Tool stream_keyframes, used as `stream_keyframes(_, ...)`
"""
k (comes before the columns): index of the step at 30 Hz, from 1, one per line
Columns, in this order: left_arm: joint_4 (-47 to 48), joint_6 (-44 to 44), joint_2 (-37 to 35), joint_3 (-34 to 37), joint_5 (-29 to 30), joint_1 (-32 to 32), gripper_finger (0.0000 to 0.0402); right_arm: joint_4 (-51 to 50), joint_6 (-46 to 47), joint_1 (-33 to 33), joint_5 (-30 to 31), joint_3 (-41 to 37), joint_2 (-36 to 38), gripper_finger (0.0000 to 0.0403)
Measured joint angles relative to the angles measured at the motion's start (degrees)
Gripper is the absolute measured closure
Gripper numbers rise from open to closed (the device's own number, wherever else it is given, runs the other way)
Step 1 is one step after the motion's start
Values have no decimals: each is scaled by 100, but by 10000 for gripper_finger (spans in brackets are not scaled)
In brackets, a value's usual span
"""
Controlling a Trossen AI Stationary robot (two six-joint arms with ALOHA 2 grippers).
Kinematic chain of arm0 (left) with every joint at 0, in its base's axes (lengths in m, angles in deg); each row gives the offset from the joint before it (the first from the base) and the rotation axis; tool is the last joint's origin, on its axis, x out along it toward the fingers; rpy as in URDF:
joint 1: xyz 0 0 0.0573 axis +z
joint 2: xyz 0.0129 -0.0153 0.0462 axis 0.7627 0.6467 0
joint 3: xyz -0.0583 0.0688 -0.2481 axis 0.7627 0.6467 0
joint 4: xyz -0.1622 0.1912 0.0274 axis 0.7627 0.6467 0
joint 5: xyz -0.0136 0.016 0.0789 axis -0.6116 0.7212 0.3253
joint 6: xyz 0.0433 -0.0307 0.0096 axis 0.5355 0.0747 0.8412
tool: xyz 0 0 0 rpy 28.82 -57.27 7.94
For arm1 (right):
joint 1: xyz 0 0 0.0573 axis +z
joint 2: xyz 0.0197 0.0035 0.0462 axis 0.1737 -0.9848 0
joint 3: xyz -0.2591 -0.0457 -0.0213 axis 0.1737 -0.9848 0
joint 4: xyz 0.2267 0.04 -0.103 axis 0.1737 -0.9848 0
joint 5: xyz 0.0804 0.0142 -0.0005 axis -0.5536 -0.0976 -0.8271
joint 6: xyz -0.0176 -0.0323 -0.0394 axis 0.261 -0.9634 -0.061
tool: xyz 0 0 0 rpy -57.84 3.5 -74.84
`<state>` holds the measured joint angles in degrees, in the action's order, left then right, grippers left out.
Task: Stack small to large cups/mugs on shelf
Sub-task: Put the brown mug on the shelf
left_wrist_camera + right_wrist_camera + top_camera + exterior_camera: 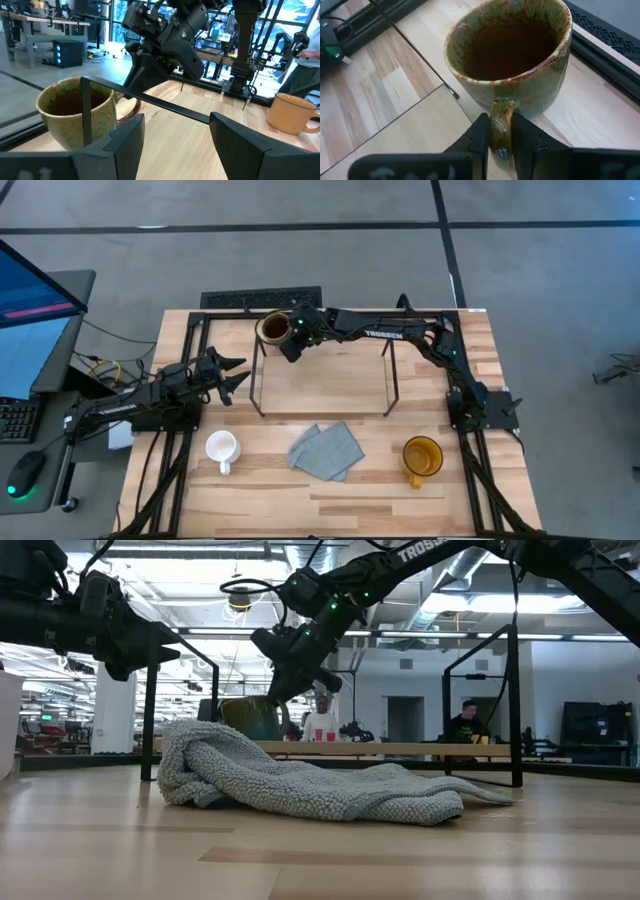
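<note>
My right gripper [499, 137] clamps the olive-brown mug [512, 55] by its handle, keeping it upright at the shelf [325, 380]'s far left corner, where the largest mug belongs. My left gripper [232, 373] waits spread open beside the shelf.

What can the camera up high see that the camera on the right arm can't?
Only the high view shows the white mug, the yellow mug, the grey cloth and the waiting left pincer. Only the right wrist view shows the right pincer shut on the olive mug's handle. Both show the olive mug held at the shelf's far left corner.
</note>
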<state>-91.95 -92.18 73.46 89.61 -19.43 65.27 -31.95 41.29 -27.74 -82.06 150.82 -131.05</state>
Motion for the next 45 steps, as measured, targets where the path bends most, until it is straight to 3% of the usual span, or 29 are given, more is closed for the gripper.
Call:
stream_keyframes(14, 0, 61, 4, 2, 2, -1, 187, -218, -10, -2, -22, 2, 358, 333)
stream_keyframes(24, -2, 57, 68, 0, 2, 1, 187, -1060, -3, 175, 148, 0, 982, 333)
stream_keyframes(35, 7, 47, 267, -1, -36, 1, 187, -2360, 304, 707, 1050, 2, 1731, 333)
stream_keyframes(45, 7, -236, 447, -1, -35, -2, 187, -2613, 774, 1318, 1312, -103, 1483, 336)
